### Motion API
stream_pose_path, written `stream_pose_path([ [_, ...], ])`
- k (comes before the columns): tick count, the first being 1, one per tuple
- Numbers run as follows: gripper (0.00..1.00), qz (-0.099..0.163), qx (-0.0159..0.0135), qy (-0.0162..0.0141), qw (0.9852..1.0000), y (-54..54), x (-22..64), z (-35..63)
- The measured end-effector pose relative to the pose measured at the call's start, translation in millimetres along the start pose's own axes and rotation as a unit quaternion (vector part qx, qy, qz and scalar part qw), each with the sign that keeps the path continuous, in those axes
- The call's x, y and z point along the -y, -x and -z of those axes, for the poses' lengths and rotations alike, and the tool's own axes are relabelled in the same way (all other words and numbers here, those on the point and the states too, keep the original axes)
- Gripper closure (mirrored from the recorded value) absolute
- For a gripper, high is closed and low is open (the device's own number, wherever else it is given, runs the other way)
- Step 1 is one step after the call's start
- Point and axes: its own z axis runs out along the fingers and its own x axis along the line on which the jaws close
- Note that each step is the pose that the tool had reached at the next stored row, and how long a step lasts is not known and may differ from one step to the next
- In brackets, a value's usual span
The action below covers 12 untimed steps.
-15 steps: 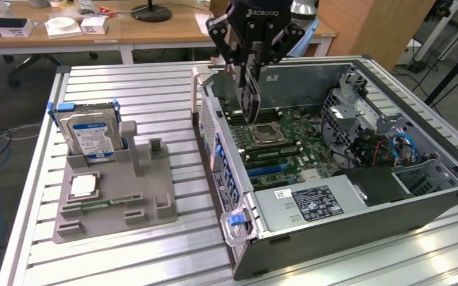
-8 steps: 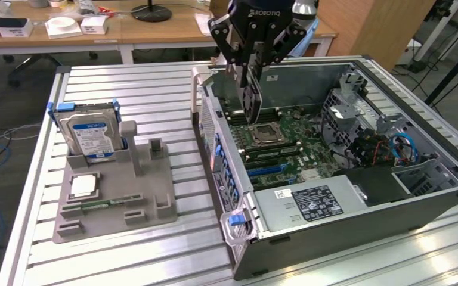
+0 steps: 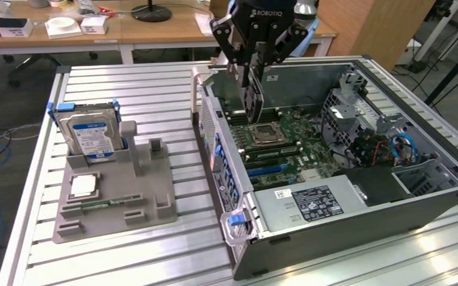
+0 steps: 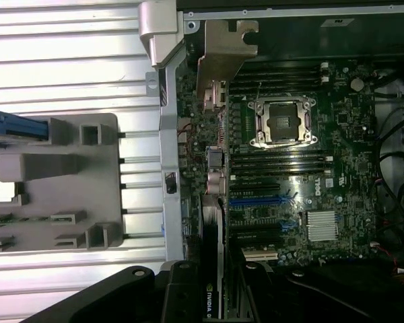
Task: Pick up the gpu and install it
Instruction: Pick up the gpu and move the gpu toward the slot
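A ribbed metal table (image 3: pixel 133 77) carries an open computer case (image 3: pixel 333 250) on the exterior view's right. On the left stands a gray fixture (image 3: pixel 153 196) with a hard drive (image 3: pixel 92 137) upright in its far end.

Inside the case the motherboard (image 3: pixel 293 134) lies flat and faces up, with the processor socket (image 3: pixel 262 134) at its middle. The blue expansion slots (image 3: pixel 273 168) sit on the near side of that socket.

The gpu (image 3: pixel 252 98) is off the fixture and in the air over the case. It hangs from the gripper (image 3: pixel 251 62), whose fingers are closed on its upper part. Its long axis runs roughly level, so the card reaches out from the fingers toward the case's far side. It hovers over the far-left part of the board, close to the case's left wall.

In the wrist view the card (image 4: pixel 213 269) shows edge-on, a thin dark strip with the maker's label near the fingers.

The blue slots (image 4: pixel 262 200) lie apart from the card, toward the near side. By my judgement the card is not yet seated.
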Motion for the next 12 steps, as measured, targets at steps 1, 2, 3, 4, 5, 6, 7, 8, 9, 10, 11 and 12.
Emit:
stream_pose_path([
  [1, 0.74, 0.000, 0.0000, 0.0000, 1.0000, 0.3, 0.0, 0.0],
  [2, 0.74, 0.000, 0.0000, 0.0000, 1.0000, 0.6, -0.1, -0.1],
  [3, 0.74, 0.000, 0.0000, 0.0000, 1.0000, 0.9, -0.1, -0.1],
  [4, 0.74, 0.000, 0.0000, 0.0000, 1.0000, 1.1, -0.1, -0.1],
  [5, 0.74, 0.000, 0.0000, 0.0000, 1.0000, 1.4, -0.1, -0.1],
  [6, 0.74, 0.000, 0.0000, 0.0000, 1.0000, 1.7, -0.1, -0.1],
  [7, 0.74, 0.000, 0.0000, 0.0000, 1.0000, 2.0, -0.1, -0.2],
  [8, 0.74, 0.000, 0.0000, 0.0000, 1.0000, 2.3, -0.2, -0.2],
  [9, 0.74, 0.000, 0.0000, 0.0000, 1.0000, 2.6, -0.2, -0.2],
  [10, 0.74, 0.000, 0.0000, 0.0000, 1.0000, 2.9, -0.2, -0.3],
  [11, 0.74, 0.000, 0.0000, 0.0000, 1.0000, 3.2, -0.2, -0.3],
  [12, 0.74, 0.000, -0.0001, 0.0000, 1.0000, 3.5, -0.3, -0.3],
])
